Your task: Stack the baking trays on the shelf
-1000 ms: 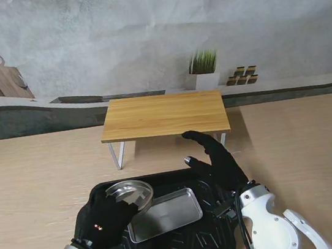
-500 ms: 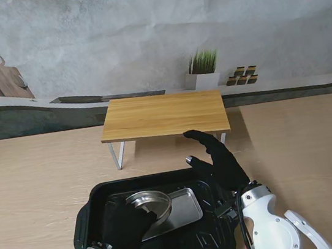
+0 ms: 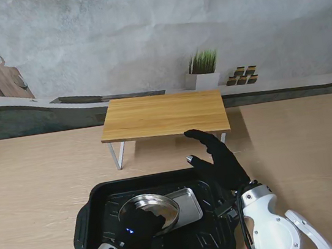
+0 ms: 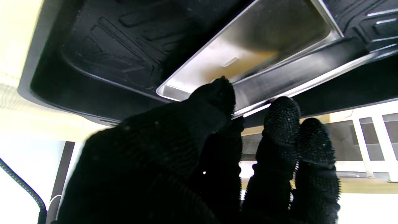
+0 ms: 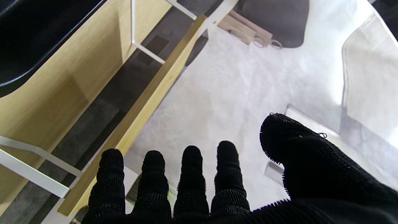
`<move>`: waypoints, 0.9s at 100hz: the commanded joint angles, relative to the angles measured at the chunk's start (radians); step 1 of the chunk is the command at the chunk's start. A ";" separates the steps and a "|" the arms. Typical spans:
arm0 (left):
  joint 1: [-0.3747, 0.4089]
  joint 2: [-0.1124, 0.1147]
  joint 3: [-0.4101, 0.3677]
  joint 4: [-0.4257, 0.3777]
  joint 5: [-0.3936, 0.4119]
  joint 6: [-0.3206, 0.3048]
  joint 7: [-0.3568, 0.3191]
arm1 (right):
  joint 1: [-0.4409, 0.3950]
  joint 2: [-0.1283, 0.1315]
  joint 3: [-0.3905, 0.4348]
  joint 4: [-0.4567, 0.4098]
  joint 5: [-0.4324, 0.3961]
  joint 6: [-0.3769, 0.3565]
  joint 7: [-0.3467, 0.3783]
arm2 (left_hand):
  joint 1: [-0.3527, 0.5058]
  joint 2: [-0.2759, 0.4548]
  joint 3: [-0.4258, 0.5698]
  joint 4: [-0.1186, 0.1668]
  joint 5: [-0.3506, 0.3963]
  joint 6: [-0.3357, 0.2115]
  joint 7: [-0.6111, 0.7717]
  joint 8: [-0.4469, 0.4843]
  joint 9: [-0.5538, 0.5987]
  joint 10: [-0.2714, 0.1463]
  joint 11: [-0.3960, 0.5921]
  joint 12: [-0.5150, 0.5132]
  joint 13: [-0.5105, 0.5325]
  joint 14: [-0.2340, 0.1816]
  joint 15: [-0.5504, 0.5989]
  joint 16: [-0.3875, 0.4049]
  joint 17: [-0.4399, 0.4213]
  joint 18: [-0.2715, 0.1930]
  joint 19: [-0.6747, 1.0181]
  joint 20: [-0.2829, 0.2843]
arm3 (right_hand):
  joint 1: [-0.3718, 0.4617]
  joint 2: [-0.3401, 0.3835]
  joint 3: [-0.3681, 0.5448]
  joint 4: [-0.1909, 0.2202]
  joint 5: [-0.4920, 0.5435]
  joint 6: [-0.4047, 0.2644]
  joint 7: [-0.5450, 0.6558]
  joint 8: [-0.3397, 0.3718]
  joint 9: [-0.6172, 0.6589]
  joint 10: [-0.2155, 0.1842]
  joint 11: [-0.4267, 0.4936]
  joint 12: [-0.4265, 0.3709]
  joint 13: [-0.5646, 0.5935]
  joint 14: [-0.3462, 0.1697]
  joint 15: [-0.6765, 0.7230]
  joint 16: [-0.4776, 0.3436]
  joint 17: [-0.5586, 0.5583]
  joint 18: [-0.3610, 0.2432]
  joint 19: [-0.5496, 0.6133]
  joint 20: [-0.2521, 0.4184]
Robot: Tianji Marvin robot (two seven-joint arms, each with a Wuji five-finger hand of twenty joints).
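A round metal pan (image 3: 151,204) sits tilted over a rectangular metal tray (image 3: 188,200), both inside a large black tray (image 3: 86,211) on the table. My left hand (image 3: 138,228) is shut on the pan's near rim. In the left wrist view the thumb (image 4: 217,93) and fingers (image 4: 281,113) pinch the pan's wall (image 4: 298,76), with the rectangular tray (image 4: 248,40) beyond. My right hand (image 3: 217,156) hovers open over the black tray's far right corner, fingers spread (image 5: 192,180). The wooden shelf (image 3: 164,113) stands farther from me with nothing on it.
The shelf has white metal legs (image 3: 116,155) and its edge (image 5: 149,93) lies close ahead of my right hand. A potted plant (image 3: 203,69) and small dark blocks (image 3: 241,75) sit on the ledge behind. Bare table spreads on both sides.
My left hand has moved to the right and nearer to me with the round pan, bringing it over the rectangular tray. The right hand has barely moved.
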 commanded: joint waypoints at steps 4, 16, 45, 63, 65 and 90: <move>-0.016 -0.001 0.015 0.014 -0.030 0.001 -0.031 | -0.007 -0.008 -0.001 -0.008 0.002 0.004 0.009 | 0.066 0.132 0.071 0.073 0.074 -0.057 0.174 0.042 0.126 0.036 0.210 0.027 0.003 0.036 -0.009 0.011 -0.014 0.004 0.035 0.010 | -0.007 0.032 0.004 0.032 -0.021 0.010 0.010 -0.010 -0.019 -0.030 0.014 0.004 -0.030 -0.045 0.002 0.000 0.005 -0.024 -0.003 0.006; -0.043 0.000 0.039 0.031 -0.086 0.015 -0.054 | -0.007 -0.009 0.000 -0.009 0.003 0.006 0.008 | 0.091 0.148 0.025 0.038 0.053 -0.052 0.156 -0.006 0.113 0.037 0.152 0.001 -0.020 0.040 -0.044 -0.011 -0.023 0.002 0.013 -0.009 | -0.007 0.031 0.004 0.032 -0.020 0.008 0.011 -0.010 -0.019 -0.030 0.014 0.004 -0.030 -0.045 0.002 0.000 0.005 -0.025 -0.003 0.006; -0.104 0.006 0.102 0.066 -0.139 0.075 -0.115 | -0.010 -0.009 0.005 -0.010 0.006 0.007 0.009 | 0.114 0.169 -0.056 0.001 -0.044 -0.018 0.122 -0.199 0.078 0.050 -0.007 -0.041 -0.094 0.034 -0.091 -0.080 -0.058 -0.021 -0.035 -0.071 | -0.006 0.031 0.004 0.032 -0.020 0.010 0.012 -0.011 -0.018 -0.029 0.014 0.004 -0.030 -0.045 0.003 0.000 0.005 -0.025 -0.003 0.007; -0.130 0.009 0.127 0.080 -0.163 0.100 -0.147 | -0.010 -0.009 0.007 -0.010 0.008 0.008 0.011 | 0.092 0.160 -0.050 -0.002 -0.129 0.015 0.085 -0.297 0.015 0.065 -0.085 -0.072 -0.165 0.020 -0.132 -0.124 -0.101 -0.047 -0.087 -0.119 | -0.005 0.031 0.004 0.031 -0.019 0.010 0.013 -0.012 -0.019 -0.029 0.016 0.005 -0.030 -0.044 0.003 0.001 0.005 -0.024 -0.003 0.007; -0.132 0.009 0.129 0.081 -0.166 0.102 -0.150 | -0.009 -0.009 0.007 -0.010 0.009 0.009 0.011 | 0.088 0.159 -0.050 -0.002 -0.141 0.020 0.073 -0.329 0.007 0.068 -0.114 -0.077 -0.180 0.017 -0.133 -0.145 -0.109 -0.052 -0.097 -0.135 | -0.005 0.031 0.004 0.031 -0.021 0.010 0.012 -0.012 -0.019 -0.029 0.016 0.005 -0.030 -0.044 0.003 0.000 0.005 -0.025 -0.003 0.007; -0.143 0.013 0.131 0.086 -0.190 0.119 -0.186 | -0.009 -0.010 0.009 -0.010 0.009 0.017 0.010 | -0.060 0.286 -0.043 0.084 -0.230 0.083 -0.270 -0.543 -0.315 0.061 -0.118 -0.437 -0.353 -0.041 -0.222 -0.314 -0.210 -0.090 -0.186 -0.226 | -0.006 0.032 0.003 0.031 -0.022 0.010 0.013 -0.013 -0.019 -0.030 0.016 0.005 -0.030 -0.045 0.002 0.000 0.004 -0.026 -0.004 0.008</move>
